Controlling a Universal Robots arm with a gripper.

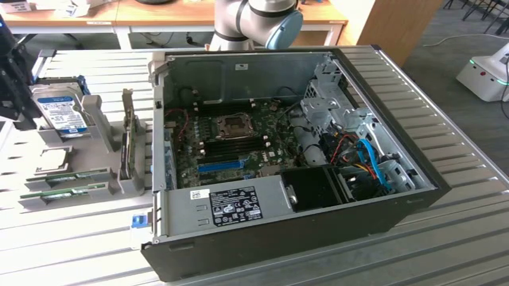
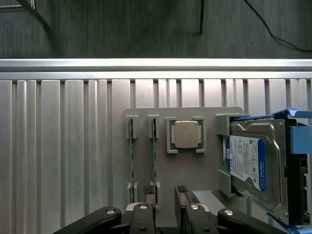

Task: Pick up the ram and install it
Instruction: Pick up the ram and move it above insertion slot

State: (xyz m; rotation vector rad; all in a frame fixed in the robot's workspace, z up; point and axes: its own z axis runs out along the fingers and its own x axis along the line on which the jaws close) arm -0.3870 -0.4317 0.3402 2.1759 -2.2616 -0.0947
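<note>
I have the end effector (image 2: 165, 189) partly open and holding nothing, with the fingertips still well away from the ram (image 2: 154, 161). The ram stands on edge in the grey fixture (image 2: 165, 168) on the ribbed tabletop (image 2: 73, 146), between a second stick (image 2: 130, 161) and the processor (image 2: 185, 134).

In the exterior view the fixture sits left of the open computer case (image 1: 413, 196), and the ram's long axis runs left to right. The hard drive (image 2: 246, 161) carries a blue-and-white label whose print I cannot read. The exterior view adds the motherboard (image 1: 238, 137) and a black-and-white sticker (image 1: 232, 207), also illegible.
</note>
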